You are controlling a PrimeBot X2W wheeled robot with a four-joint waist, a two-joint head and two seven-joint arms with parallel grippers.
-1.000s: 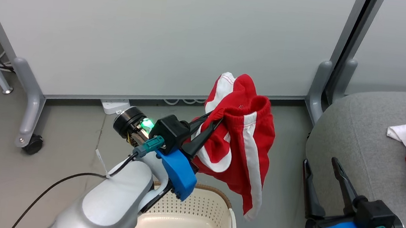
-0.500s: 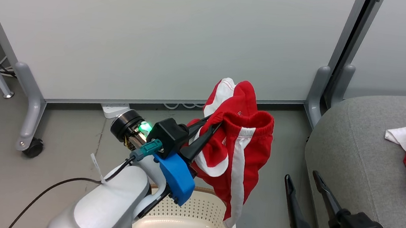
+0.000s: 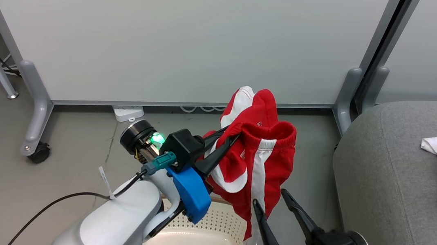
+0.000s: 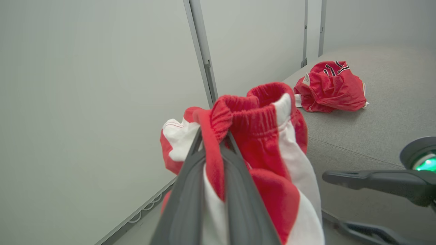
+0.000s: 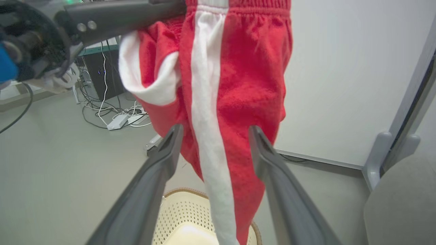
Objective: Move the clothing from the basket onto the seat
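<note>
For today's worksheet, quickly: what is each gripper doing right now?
Left gripper: shut on the red shorts.
Right gripper: open, holding nothing.

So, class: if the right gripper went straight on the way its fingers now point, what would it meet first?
Most likely the red shorts hanging from the shut left gripper: in the right wrist view they show dead ahead, between the fingers of the open right gripper. How near they are is unclear.
</note>
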